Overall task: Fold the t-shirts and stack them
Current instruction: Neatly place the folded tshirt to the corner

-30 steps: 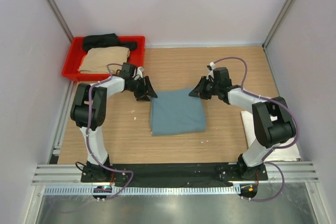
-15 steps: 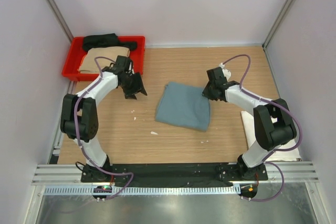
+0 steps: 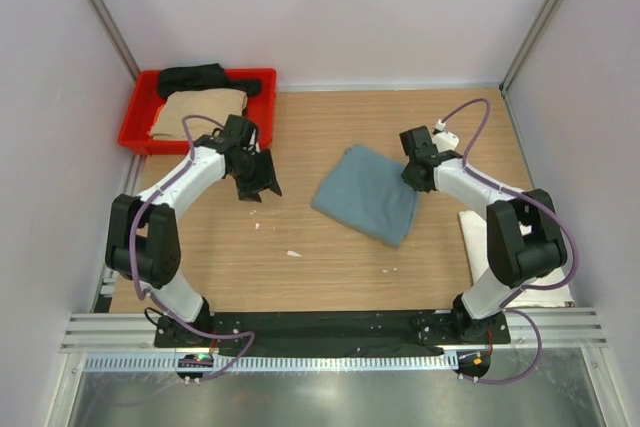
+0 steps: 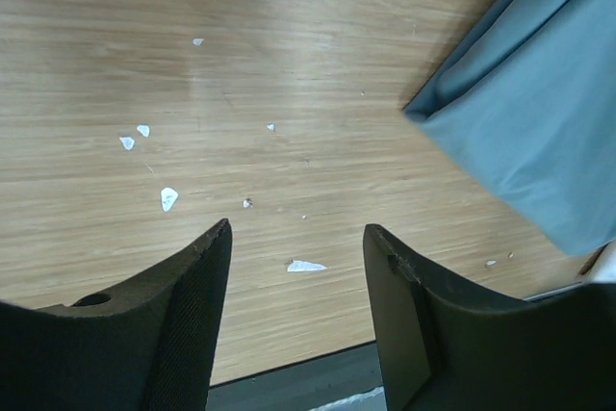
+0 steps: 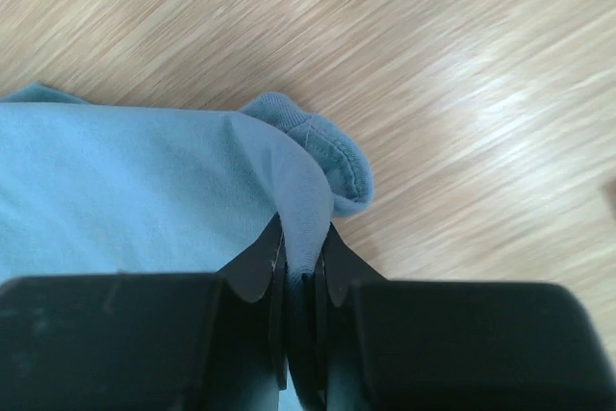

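Grip report: my right claw [image 5: 303,238] is clenched on a pinch of hem at the corner of the teal-blue t-shirt [image 3: 368,194], which lies folded and skewed on the tabletop [image 3: 300,267], right of centre. My left claw [image 4: 294,233] hangs released over bare wood, apart from the shirt. The tan t-shirt [image 3: 200,113] and black t-shirt [image 3: 193,77] sit in the red tray [image 3: 135,137], far left.

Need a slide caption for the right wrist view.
Right gripper shut on a pinched edge of the teal-blue t-shirt over the wooden table.
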### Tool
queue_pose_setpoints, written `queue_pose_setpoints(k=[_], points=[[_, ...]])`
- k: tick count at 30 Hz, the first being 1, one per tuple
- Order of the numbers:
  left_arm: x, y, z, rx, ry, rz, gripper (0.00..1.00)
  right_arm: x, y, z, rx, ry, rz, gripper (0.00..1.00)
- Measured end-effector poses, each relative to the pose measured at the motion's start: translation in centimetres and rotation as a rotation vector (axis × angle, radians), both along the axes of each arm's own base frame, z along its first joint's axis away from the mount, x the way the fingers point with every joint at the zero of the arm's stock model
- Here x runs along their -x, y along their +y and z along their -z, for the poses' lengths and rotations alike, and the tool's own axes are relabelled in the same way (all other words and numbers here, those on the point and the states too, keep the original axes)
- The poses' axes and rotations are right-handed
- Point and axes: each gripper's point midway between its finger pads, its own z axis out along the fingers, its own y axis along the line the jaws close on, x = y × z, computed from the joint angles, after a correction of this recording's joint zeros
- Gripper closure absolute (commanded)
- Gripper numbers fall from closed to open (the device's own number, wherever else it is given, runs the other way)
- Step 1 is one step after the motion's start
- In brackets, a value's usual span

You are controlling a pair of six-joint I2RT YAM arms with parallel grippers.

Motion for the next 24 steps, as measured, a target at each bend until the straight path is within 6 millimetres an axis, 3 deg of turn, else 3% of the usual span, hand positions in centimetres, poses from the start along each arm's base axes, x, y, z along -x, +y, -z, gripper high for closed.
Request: queue_pose_setpoints(k=[5,10,15,19,24], points=[[1.6,-0.8,-0.2,0.011,0.005,0.033,0.42,0.3,-4.0,-1.6,0.037,-0.007,0.077,0.98],[2.6,-1.3,-0.8,0.040,-0.001,0.053,0.42,0.7,-9.8,-4.4,0.071,-0.035,0.179,0.98],[3.3,-1.5,-1.4,0.067,-0.011,0.062,0.42,2.4,-14.4,-6.0,0.099,-0.024,0.268,0.98],[4.1,-1.6,-1.4,0.089,-0.007,0.072,0.42,4.0,-16.2,-7.0,0.125,0.003,0.306,0.98],[4.7,-1.9,-1.4,0.115,-0.001,0.085,0.42,4.3,-17.4,-9.5,0.159,0.006,0.336,0.98]])
